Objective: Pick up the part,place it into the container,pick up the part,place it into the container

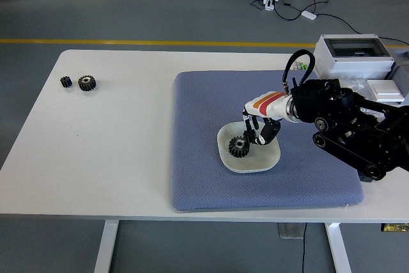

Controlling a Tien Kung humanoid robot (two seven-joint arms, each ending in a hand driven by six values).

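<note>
Right hand point(259, 126) above the right part of the dish point(268, 158), fingers loosely uncurled and grasping nothing, fingertips just beside a gear point(238, 147). Gear lying in the dish, left of centre, apart from the hand as far as can be seen. Dish on a blue mat point(204, 119) on the table point(115, 145). Two more gears, a small one point(66, 81) and a bigger one point(87, 82), side by side near the far left corner. Grey box point(354, 55) at far right.

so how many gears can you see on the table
3. One black gear lies in the white dish on the blue mat, below the right hand. A small gear and a larger gear sit at the table's far-left corner.
</note>
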